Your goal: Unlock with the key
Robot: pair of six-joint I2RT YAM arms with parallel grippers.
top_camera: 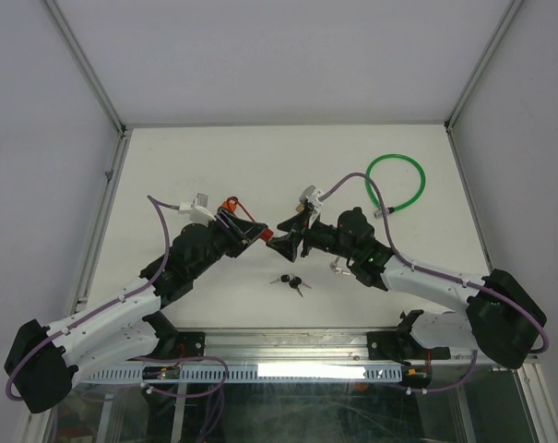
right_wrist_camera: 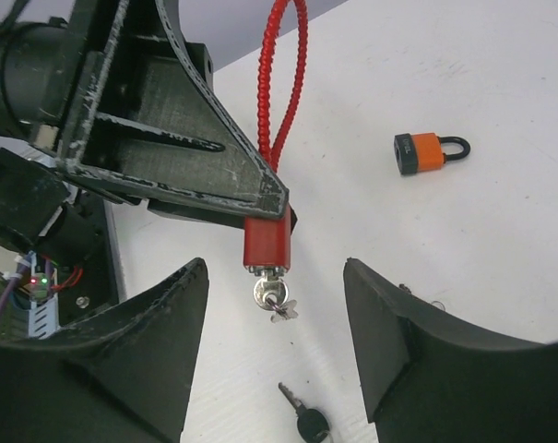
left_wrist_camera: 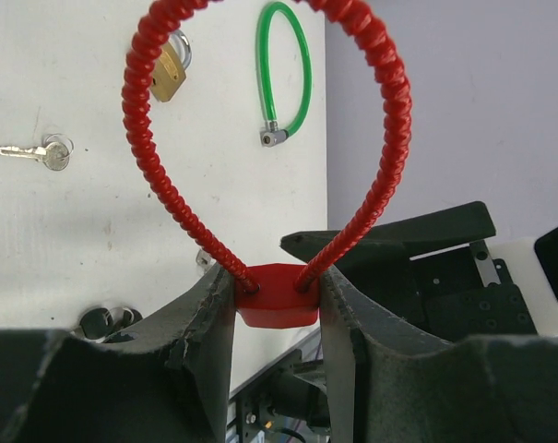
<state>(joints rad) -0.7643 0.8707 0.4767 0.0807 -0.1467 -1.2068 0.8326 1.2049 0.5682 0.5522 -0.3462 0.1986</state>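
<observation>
One red cable lock (right_wrist_camera: 266,242), held above the table (top_camera: 214,166) between the two arms. Its body is pinched across the sides by the left gripper (left_wrist_camera: 274,293). The long axis runs from the left gripper toward the right gripper (right_wrist_camera: 276,277), with the keyway end facing the right one and the coiled loop (left_wrist_camera: 140,138) arcing back away. One silver key (right_wrist_camera: 274,297) sits in the keyway, bow outward. Right gripper fingers are spread wide, flanking the key and apart from it. Black-headed keys (top_camera: 290,281) lie on the table below.

No text, brand, number or sign can be read in any view. The red cable lock (right_wrist_camera: 266,242) in the left pincer (left_wrist_camera: 277,300), the orange padlock (right_wrist_camera: 429,151) and the brass padlock (left_wrist_camera: 168,72) show no legible marking.
</observation>
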